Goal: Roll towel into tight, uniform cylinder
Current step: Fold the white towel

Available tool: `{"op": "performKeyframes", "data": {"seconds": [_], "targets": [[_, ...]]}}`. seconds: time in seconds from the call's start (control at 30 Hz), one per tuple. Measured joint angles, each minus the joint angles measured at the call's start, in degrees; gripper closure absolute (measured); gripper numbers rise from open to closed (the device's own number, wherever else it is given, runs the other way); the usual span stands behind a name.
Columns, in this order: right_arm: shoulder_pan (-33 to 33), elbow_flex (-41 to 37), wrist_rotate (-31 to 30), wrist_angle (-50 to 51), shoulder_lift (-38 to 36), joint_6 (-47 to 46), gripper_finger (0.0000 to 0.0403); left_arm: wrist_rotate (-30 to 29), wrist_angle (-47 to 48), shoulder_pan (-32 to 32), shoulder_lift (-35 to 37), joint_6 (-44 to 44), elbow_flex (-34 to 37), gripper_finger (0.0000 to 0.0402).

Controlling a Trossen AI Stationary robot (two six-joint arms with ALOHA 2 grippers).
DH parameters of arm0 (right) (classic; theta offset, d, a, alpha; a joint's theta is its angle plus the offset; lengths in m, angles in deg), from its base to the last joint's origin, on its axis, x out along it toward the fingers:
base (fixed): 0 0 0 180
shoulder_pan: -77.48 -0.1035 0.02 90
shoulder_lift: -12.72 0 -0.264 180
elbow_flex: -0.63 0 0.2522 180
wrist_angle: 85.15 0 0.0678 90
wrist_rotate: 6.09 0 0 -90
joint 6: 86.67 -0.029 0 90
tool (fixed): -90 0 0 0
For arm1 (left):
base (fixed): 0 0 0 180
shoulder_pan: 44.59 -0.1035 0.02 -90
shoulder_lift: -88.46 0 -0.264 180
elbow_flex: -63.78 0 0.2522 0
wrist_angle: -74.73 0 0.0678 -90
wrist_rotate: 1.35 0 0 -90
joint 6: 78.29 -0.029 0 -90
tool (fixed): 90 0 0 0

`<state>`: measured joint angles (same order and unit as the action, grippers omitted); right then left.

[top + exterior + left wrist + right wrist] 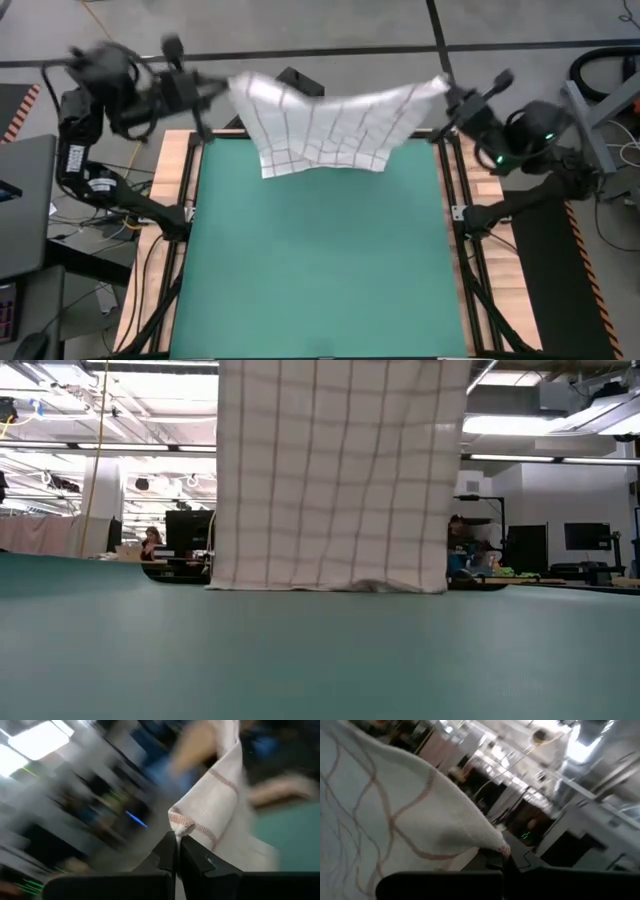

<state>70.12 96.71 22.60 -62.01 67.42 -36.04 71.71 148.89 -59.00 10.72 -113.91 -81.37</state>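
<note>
The white checked towel [325, 125] hangs spread like a curtain between my two grippers, above the far edge of the green mat [320, 270]. My left gripper [226, 88] is shut on its upper left corner and my right gripper [446, 94] on its upper right corner. In the low view the towel [340, 470] hangs flat and its lower edge [330, 587] is down at the mat's level; I cannot tell whether it touches. No cylinder shows; the towel is unrolled. My left gripper [176, 845] pinches the towel's hemmed upper left corner [181, 825] between its two fingers, only a small tip of cloth. The fingers come nearly level from the table's left. The towel hangs below and away from the corner. My right gripper [506, 859] pinches the towel's upper right corner [496, 843] between its two fingers, only the tip of the corner. The fingers come about level from the table's right. The cloth spreads away from them and sags a little between the two arms.
The bare green mat fills the table's near and middle part. Black frame rails [190, 220] and wooden strips run along both sides of the mat. A laptop [20, 200] sits off the table's left. People and desks [150, 545] show in the room behind.
</note>
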Motion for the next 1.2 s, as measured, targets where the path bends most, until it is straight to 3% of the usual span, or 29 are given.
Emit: {"op": "performKeyframes", "data": {"seconds": [0.1,0.2,0.27,0.33,0.43,0.5,0.63,0.73,0.87,0.9,1.0,1.07,1.13,1.2], "targets": [[-6.72,-0.04,-5.54,9.97,0.67,-10.77,0.0396,2.38,13.93,4.15,0.04,18.06,0.24,0.0401],[-13.49,-0.04,-7.48,20.02,1.15,-25.04,0.0396,4.33,21.56,10.36,-0.05,32.62,3.96,0.0401],[-16.76,-0.04,-7.47,25.49,1.99,-34.11,0.0396,0.62,22.26,15.04,-0.12,36.93,8.61,0.0401],[-17.68,-0.04,-7.88,30.84,3.15,-39.13,0.0396,-7.43,22.07,18.04,-0.35,37.52,13.87,0.0401],[-14.53,-0.07,-10.52,35.72,4.82,-42.66,0.0396,-18.39,20.35,17.94,-0.17,31.45,21.67,0.0401],[-9.82,-0.07,-13.50,38.36,5.83,-43.19,0.0396,-21.86,14.67,15.21,-0.01,25.70,26.78,0.0401],[4.80,-0.07,-16.44,38.15,7.95,-40.05,0.0396,-22.41,-3.54,6.01,-0.12,6.82,34.92,0.0401],[19.31,-0.02,-12.51,26.78,9.87,-27.84,0.0396,-21.99,-23.44,-4.20,-0.08,-11.92,37.76,0.0401],[35.70,-0.07,6.83,-3.72,13.85,-5.94,0.0396,-15.74,-53.02,-18.65,-1.21,-31.44,36.32,0.0401],[38.77,-0.05,9.21,-13.71,15.19,0.76,0.0396,-13.06,-59.31,-21.80,-1.23,-34.53,35.48,0.0401],[45.26,4.01,13.72,-41.18,20.16,18.45,0.0396,0.45,-70.70,-28.69,-1.02,-33.61,31.55,0.0401],[46.84,8.79,14.47,-47.80,23.12,25.52,0.0396,8.92,-71.47,-32.42,-0.91,-25.23,27.35,0.0401],[46.49,13.16,14.33,-45.17,24.62,27.42,0.0396,16.71,-70.28,-34.84,-1.02,-15.00,23.00,0.0401],[45.19,16.40,14.88,-39.30,24.94,25.32,0.0396,23.23,-68.05,-36.14,-1.08,-10.73,19.78,0.0401]]}}
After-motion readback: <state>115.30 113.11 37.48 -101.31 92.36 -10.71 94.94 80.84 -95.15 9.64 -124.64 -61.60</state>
